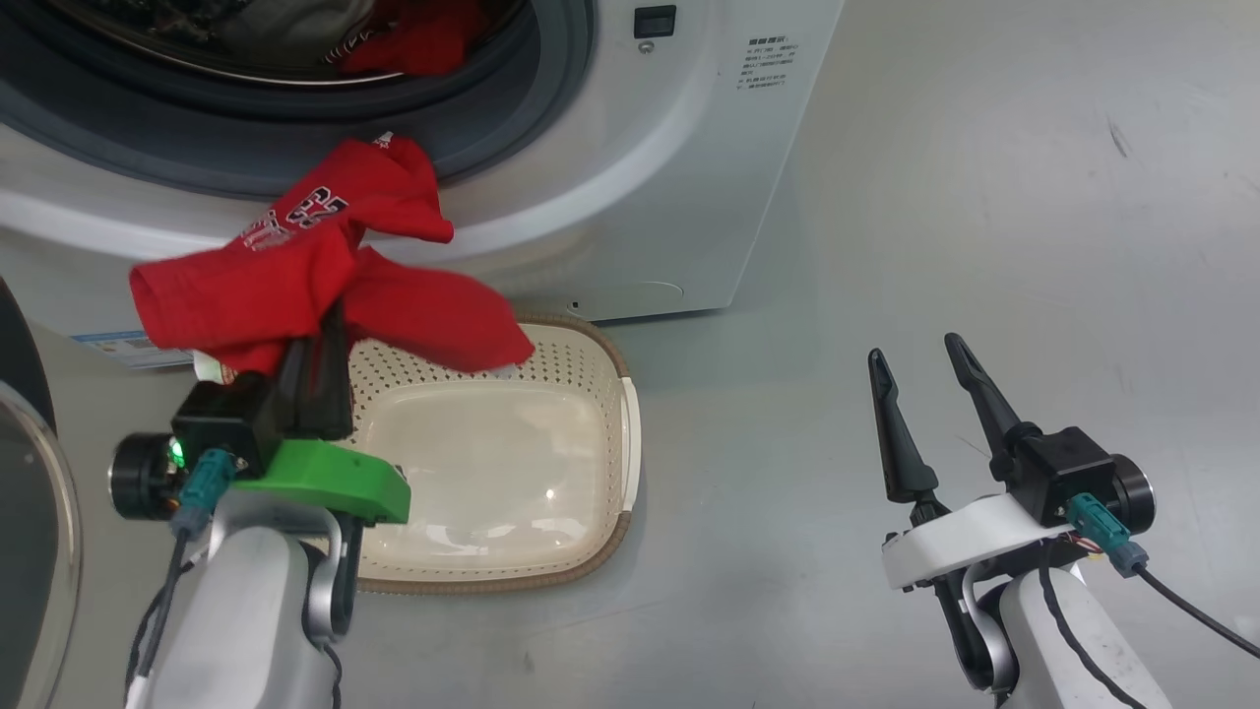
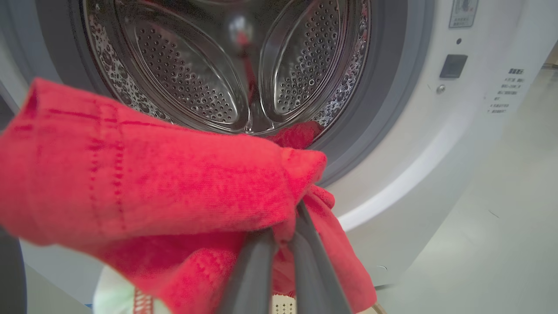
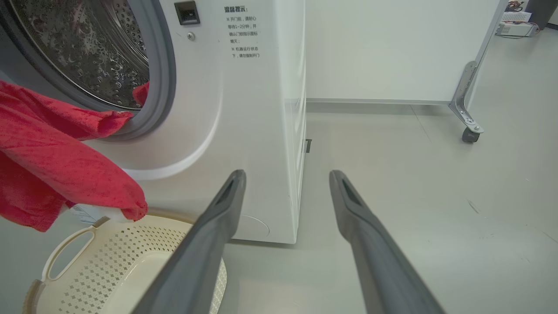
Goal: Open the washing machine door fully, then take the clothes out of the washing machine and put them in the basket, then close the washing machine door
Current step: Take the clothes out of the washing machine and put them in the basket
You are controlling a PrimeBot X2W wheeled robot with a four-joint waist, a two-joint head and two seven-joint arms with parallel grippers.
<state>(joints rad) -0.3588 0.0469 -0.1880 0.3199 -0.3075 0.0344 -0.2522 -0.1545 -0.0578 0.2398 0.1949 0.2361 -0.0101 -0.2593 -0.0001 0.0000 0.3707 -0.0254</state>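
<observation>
Left fingers point(image 1: 330, 384) pinch clothes point(image 1: 295, 286) over basket point(image 1: 583, 379), before washer point(image 1: 689, 148).

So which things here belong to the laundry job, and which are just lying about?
Job: washing machine, its open door, red jersey in the shut left gripper, red clothes in the drum, basket.
Lying about: wheeled white panel, empty open right gripper.

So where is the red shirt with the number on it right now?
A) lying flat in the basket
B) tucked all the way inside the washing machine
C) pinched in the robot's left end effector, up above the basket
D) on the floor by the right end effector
C: the left end effector is shut on the red shirt, which hangs above the basket.
</observation>
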